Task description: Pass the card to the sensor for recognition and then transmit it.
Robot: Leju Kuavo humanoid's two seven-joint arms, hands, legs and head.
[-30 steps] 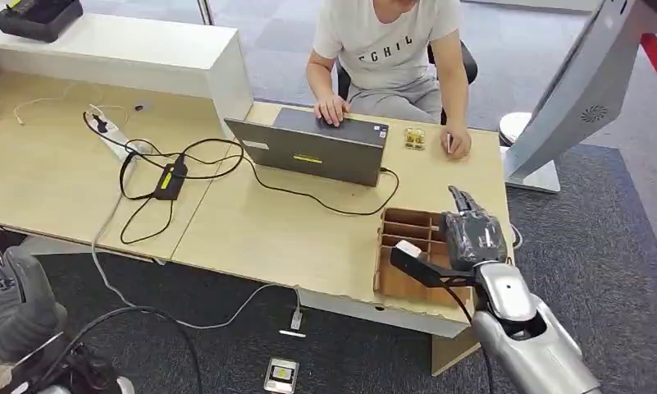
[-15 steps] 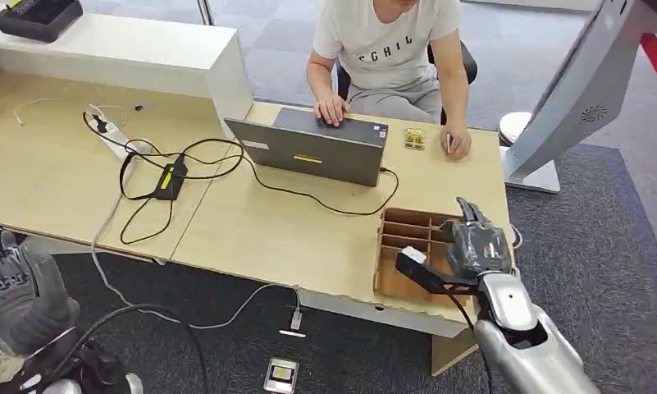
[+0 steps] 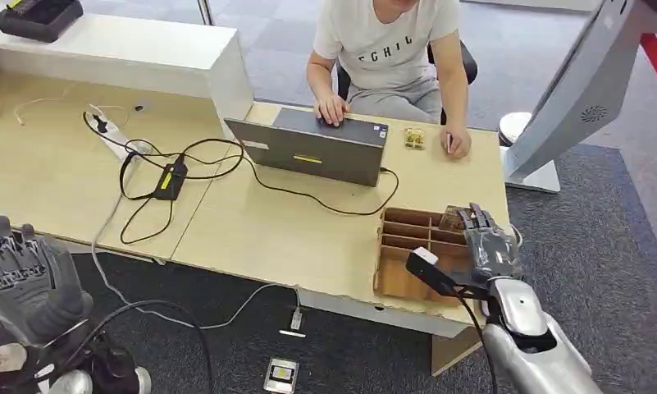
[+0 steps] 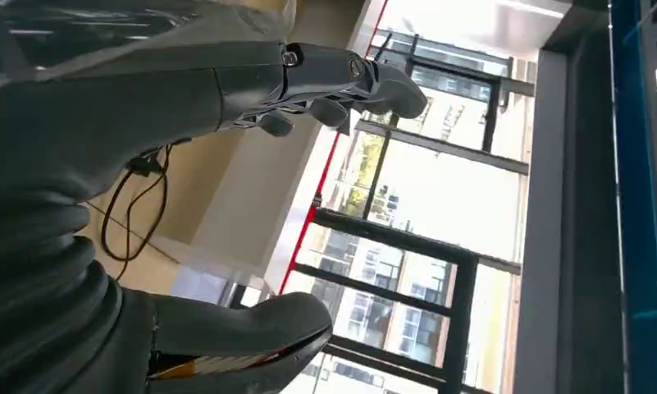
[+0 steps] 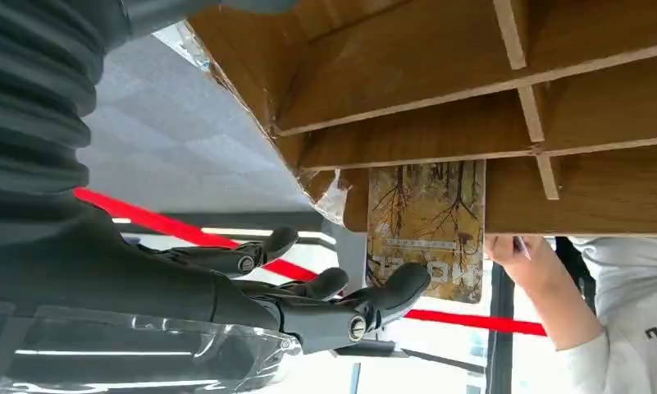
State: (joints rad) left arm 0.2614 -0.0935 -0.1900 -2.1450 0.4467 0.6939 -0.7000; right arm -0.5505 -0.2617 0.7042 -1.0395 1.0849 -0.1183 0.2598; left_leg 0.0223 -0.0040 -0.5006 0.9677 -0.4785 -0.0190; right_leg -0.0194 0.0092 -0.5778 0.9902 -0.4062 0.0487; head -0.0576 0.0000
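Setting: an office with grey carpet; a light wooden desk (image 3: 251, 230) runs across the head view, with a white raised counter (image 3: 144, 53) at its far left corner.
Card holder: a brown wooden divided tray (image 3: 407, 246) sits at the desk's near right corner, its slats forming several narrow compartments.
Card: a card (image 5: 427, 230) printed with a tree pattern stands in the compartment at the tray's far right end, near the desk's right edge; in the head view a good part of its face shows above the tray's slats.
Right hand: the right hand (image 3: 490, 246) hovers over the tray's right end, fingers (image 5: 390, 291) spread and extended toward the card, one fingertip at or just short of the card's face; it grasps nothing.
Left hand: the left hand (image 3: 25, 279) is raised off the desk's near left edge, fingers apart and empty.
Person: a person in a white T-shirt (image 3: 390, 45) sits at the far edge, one hand on a grey laptop (image 3: 312, 148), the other resting near the far right corner.
Cables: a black power adapter (image 3: 171, 179) and looping cords lie left of the laptop, by a white power strip (image 3: 116, 139).
Floor: a small device (image 3: 281, 376) lies below the desk's near edge.
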